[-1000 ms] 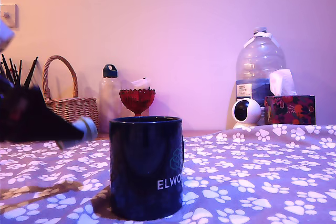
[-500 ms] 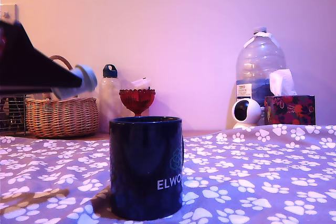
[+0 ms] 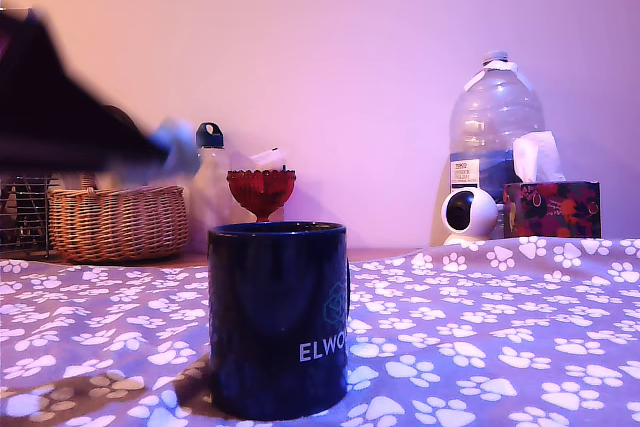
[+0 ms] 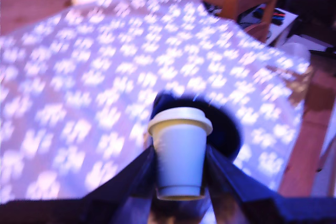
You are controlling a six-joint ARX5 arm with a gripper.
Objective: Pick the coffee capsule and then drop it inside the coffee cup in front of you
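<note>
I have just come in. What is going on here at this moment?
The robot's gripper is shut on a small pale coffee capsule, held between its two fingers. In the exterior view it hangs in the air, blurred, higher than the rim of the dark coffee cup and to that view's left of it. The cup stands upright on the paw-print cloth. The capsule is not yet inside the cup.
</note>
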